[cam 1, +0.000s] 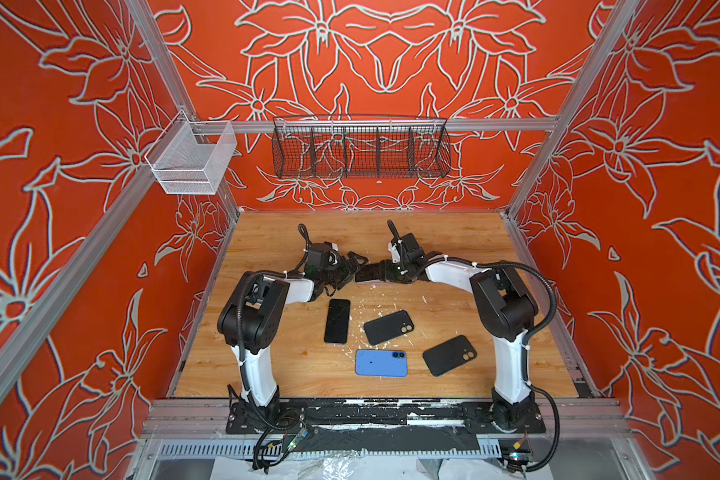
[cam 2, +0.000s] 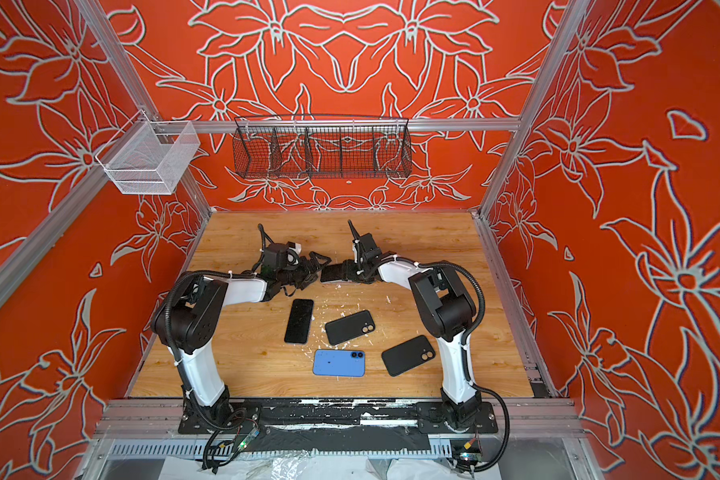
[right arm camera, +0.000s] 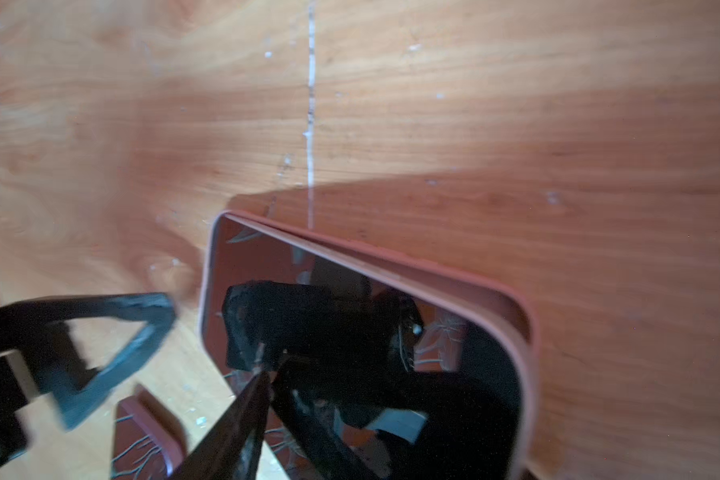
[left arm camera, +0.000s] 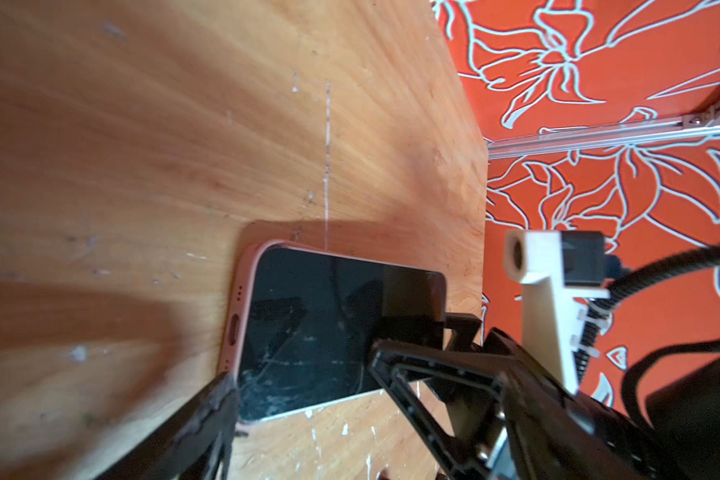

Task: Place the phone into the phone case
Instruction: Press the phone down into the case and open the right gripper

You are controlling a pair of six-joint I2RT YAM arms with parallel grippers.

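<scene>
Toward the far middle of the table (cam 1: 267, 365), the phone (left arm camera: 329, 324) lies screen up partly inside the pink phone case (left arm camera: 242, 316), between the two arms. In the right wrist view the phone's edge stands above the case's rim along one long side. In the left wrist view a pale phone edge shows along the other long side.

The left gripper (cam 1: 355, 268) is spread wide and grasps nothing. One of its fingers (left arm camera: 208, 415) is just beside the case's corner at the port end. The right gripper (cam 1: 381, 273) is released too, with one finger (right arm camera: 242, 415) over the glass and the other above bare wood beside the case.

Nearer the arm bases lie a spare black phone (cam 1: 337, 321), screen up, two black cases (cam 1: 388, 327) with their camera side up, and a blue one (cam 1: 381, 363).
</scene>
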